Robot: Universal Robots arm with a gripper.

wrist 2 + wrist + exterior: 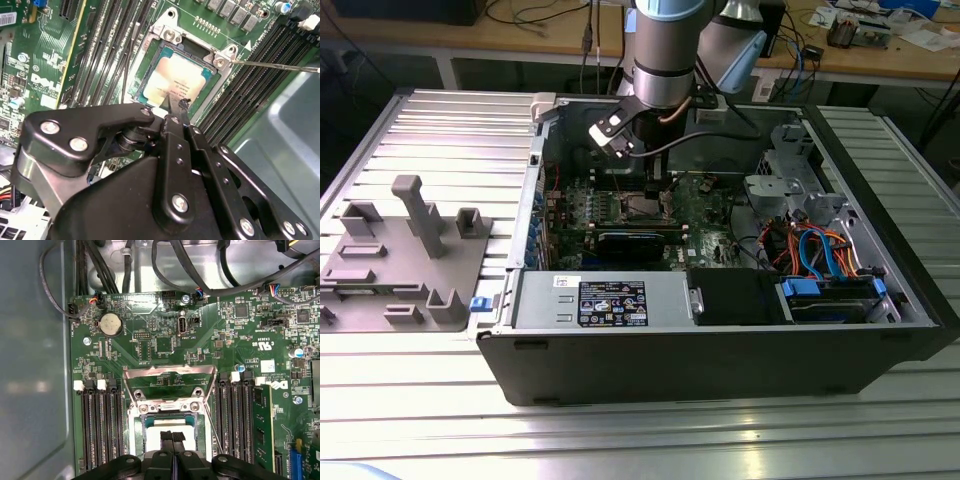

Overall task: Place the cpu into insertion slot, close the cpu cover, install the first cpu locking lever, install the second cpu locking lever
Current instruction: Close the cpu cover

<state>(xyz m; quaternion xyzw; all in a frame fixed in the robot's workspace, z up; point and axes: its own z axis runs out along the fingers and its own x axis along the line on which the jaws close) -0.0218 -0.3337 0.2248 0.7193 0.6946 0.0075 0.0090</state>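
Observation:
The cpu (175,82), a silvery square chip, lies inside the insertion slot (148,67) on the green board. My gripper (176,106) hovers at the chip's edge, its two black fingertips (166,436) pressed together and shut with nothing between them. In the first wrist view the cpu (162,426) sits just beyond the tips. The cpu cover (170,371) stands flipped open behind the slot, and the board shows through its window. A thin locking lever (275,65) sticks out beside the slot, raised. In the exterior view my gripper (655,195) reaches down into the open computer case.
Long black memory slots (100,430) flank the socket on both sides. The case wall (720,350), a black card (640,243), a power supply (605,300) and bundled cables (820,250) surround the board. A grey fixture (410,250) lies on the table at the exterior view's left.

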